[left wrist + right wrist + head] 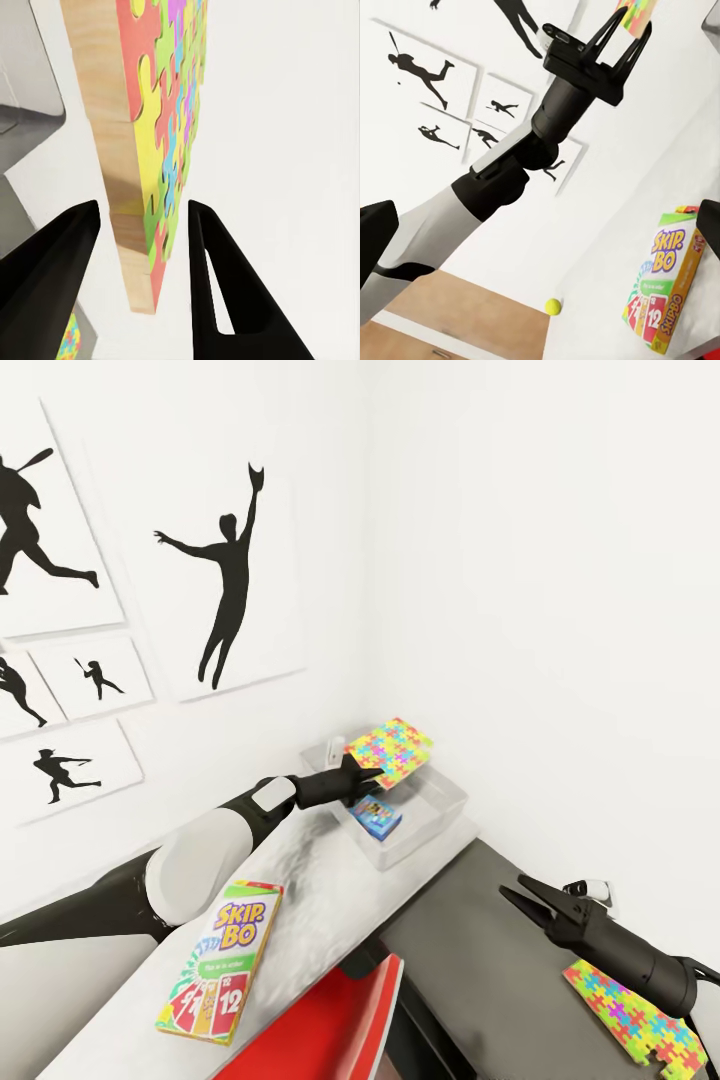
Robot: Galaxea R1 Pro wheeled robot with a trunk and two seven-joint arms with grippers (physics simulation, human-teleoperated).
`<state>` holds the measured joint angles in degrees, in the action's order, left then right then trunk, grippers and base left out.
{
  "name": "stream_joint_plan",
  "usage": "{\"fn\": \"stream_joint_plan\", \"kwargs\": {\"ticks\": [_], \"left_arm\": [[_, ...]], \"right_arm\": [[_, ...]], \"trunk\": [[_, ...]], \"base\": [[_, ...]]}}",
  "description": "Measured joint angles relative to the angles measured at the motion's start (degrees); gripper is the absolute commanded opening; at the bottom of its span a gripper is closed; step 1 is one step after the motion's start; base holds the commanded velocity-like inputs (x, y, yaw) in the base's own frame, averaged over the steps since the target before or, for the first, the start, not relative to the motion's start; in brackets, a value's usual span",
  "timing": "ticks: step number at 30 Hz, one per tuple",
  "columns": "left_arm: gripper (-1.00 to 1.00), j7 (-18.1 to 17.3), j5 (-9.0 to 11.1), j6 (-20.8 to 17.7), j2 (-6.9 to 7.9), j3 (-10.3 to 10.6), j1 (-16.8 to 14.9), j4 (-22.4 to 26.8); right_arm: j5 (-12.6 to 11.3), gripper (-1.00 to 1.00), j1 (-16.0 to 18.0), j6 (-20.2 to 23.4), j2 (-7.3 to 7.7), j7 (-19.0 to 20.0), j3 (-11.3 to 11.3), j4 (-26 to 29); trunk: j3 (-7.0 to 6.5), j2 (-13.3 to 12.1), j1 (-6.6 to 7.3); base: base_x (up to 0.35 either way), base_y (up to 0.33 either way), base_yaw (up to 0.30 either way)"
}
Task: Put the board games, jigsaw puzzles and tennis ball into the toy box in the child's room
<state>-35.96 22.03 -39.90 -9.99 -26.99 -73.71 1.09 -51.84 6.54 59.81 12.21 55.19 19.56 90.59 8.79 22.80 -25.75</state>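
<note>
Toy box: shallow pale grey bin at the far corner of the tabletop, holding one flat blue-printed box. First jigsaw puzzle: multicoloured square with a wooden edge, tilted above the bin's rim, between the fingers of the left tool. Second jigsaw puzzle: flat on the lower dark unit. SKIP-BO board game: face up on the tabletop. Tennis ball: yellow-green, at the tabletop edge.

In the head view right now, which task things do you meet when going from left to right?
SKIP-BO box → jigsaw puzzle held over the toy box → second jigsaw puzzle on the dark unit.
</note>
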Motion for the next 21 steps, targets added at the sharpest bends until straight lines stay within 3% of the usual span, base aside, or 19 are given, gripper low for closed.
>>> {"fn": "stream_joint_plan", "kwargs": {"ticks": [8,21], "left_arm": [[-1.00,-0.4,0.0,0.0,-0.01,0.0,0.0,0.0],[-1.00,-0.4,0.0,0.0,0.00,-0.1,0.0,0.0]], "right_arm": [[0.0,1.00,0.0,0.0,0.09,0.0,0.0,0.0],[0.0,1.00,0.0,0.0,0.18,0.1,0.0,0.0]], "trunk": [[-0.19,0.0,0.00],[-0.22,0.0,0.00]], "base": [[0.000,0.000,-0.156],[0.000,0.000,-0.009]]}}
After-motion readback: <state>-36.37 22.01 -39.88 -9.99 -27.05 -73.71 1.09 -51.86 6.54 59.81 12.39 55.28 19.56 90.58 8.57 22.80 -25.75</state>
